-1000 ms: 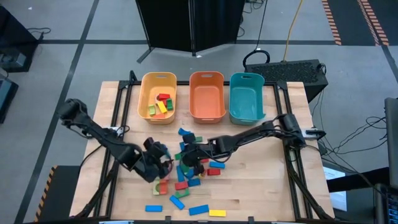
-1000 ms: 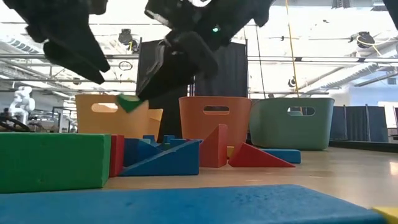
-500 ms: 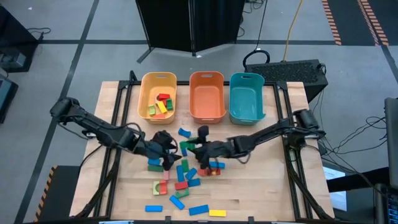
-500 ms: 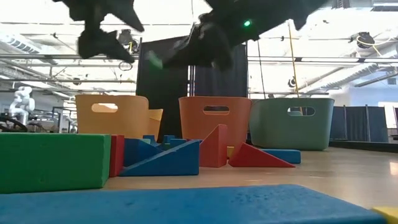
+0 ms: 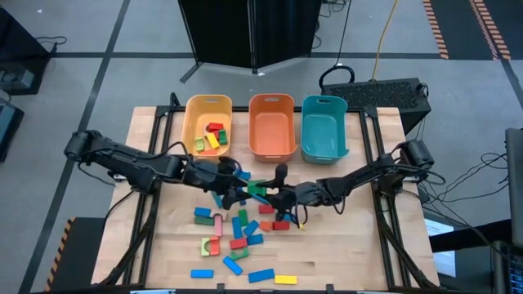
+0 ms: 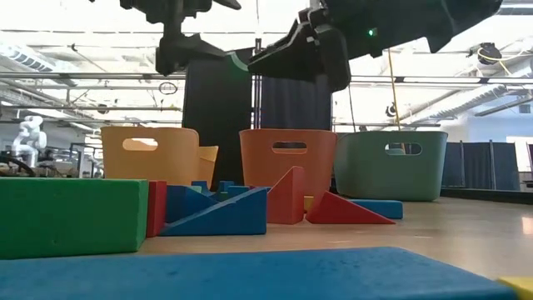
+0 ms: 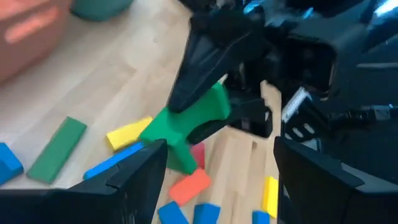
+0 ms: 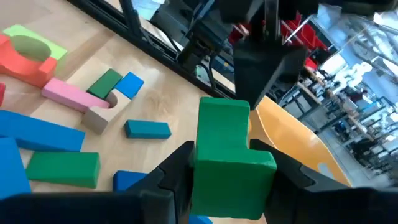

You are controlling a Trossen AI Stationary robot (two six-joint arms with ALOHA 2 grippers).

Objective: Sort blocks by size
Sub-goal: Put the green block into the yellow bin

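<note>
Plenty going on mid-desk. Got the right arm (image 5: 359,175) reaching in over the middle of the desk (image 5: 343,253), with the right jaws clamped on a green block (image 8: 233,155), pinching it by two opposite sides and holding it up off the wood. Shows up from the left wrist too as a chunky green piece, hanging over a yellow bar (image 7: 127,132) and an orange-red block (image 7: 191,185) lying flat below.

Got the left arm (image 5: 122,167) coming in from the other side, left jaws spread wide with nothing between them, pointed straight at the green block and close to it. Can't tell whether touching or just short of it.

Toward the front edge, a scatter of loose blocks (image 5: 237,237) in blue, red, green, pink and yellow, all lying on the desk.

Along the far edge, lined up side by side: yellow bin (image 5: 193,131), orange bin (image 5: 272,100), teal bin (image 5: 324,101). Already a few small blocks (image 5: 211,139) sitting in the yellow bin, red, green and yellow ones.
</note>
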